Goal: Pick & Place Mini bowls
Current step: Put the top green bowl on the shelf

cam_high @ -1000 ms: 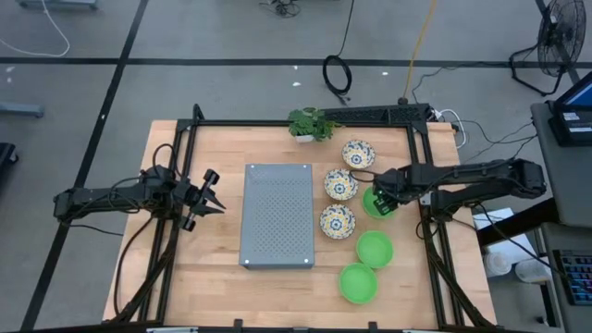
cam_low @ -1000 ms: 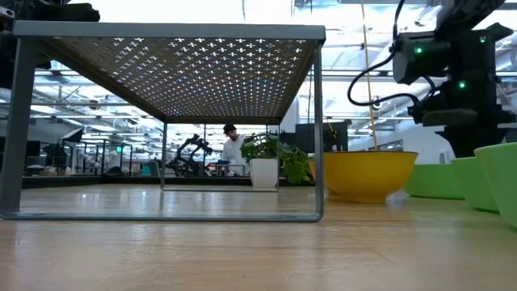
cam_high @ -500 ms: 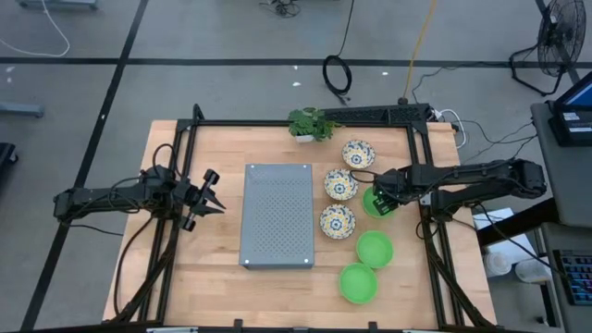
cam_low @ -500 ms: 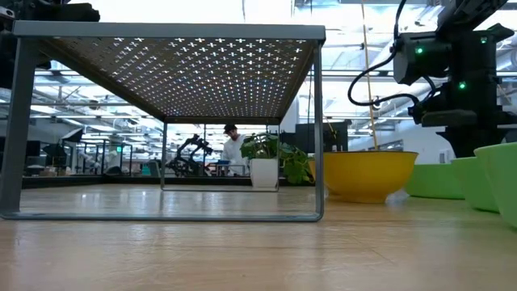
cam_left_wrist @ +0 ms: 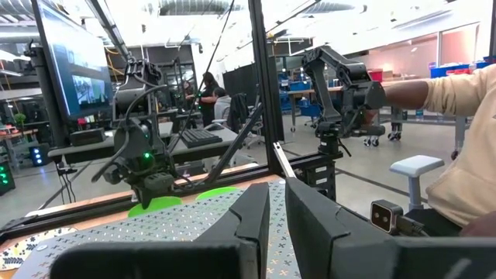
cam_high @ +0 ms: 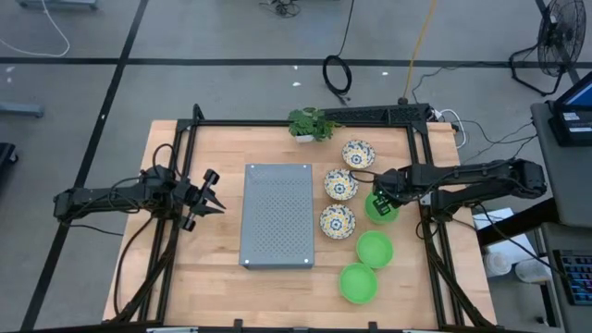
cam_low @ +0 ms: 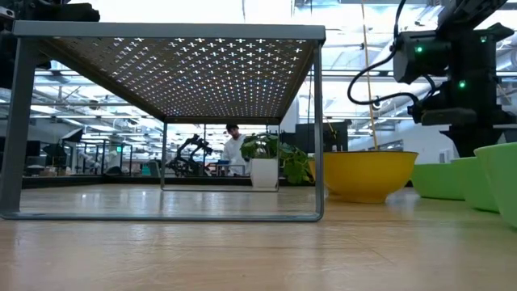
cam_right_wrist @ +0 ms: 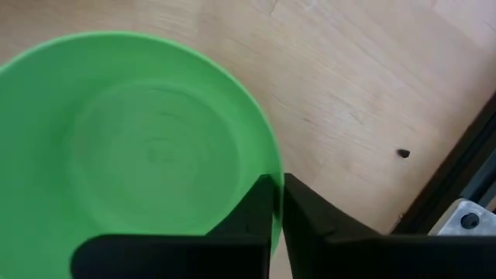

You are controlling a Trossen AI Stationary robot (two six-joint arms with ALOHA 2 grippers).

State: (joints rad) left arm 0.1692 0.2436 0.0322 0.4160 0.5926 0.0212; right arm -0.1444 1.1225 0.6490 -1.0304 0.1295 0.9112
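Observation:
Three green mini bowls and three cream floral ones sit right of the grey perforated tray (cam_high: 277, 215). My right gripper (cam_high: 380, 198) stands over the farthest green bowl (cam_high: 383, 211) and is shut on it; that bowl fills the right wrist view (cam_right_wrist: 139, 147). The other green bowls (cam_high: 375, 248) (cam_high: 358, 282) rest on their bases nearer the front. The floral bowls (cam_high: 358, 153) (cam_high: 339, 184) (cam_high: 337, 220) stand in a row beside the tray. My left gripper (cam_high: 208, 195) waits left of the tray, holding nothing, with a narrow gap between its fingers (cam_left_wrist: 252, 213). My right gripper pinches the green bowl's rim (cam_right_wrist: 273, 203) between its two fingers, one finger inside the bowl and one outside. The fingers come from above, pointing down. The bowl sits upright, open side up; whether its base is off the table I cannot tell.
A small potted plant (cam_high: 310, 123) stands at the far edge behind the tray. A black frame (cam_high: 421, 157) borders the table to the right of the bowls. In the low view the tray (cam_low: 170, 36) stands raised on legs. Bare wood lies between my left gripper and the tray.
The green bowl under my right gripper has shifted a little toward the table's right edge. More of it now shows beside the gripper in the high view.

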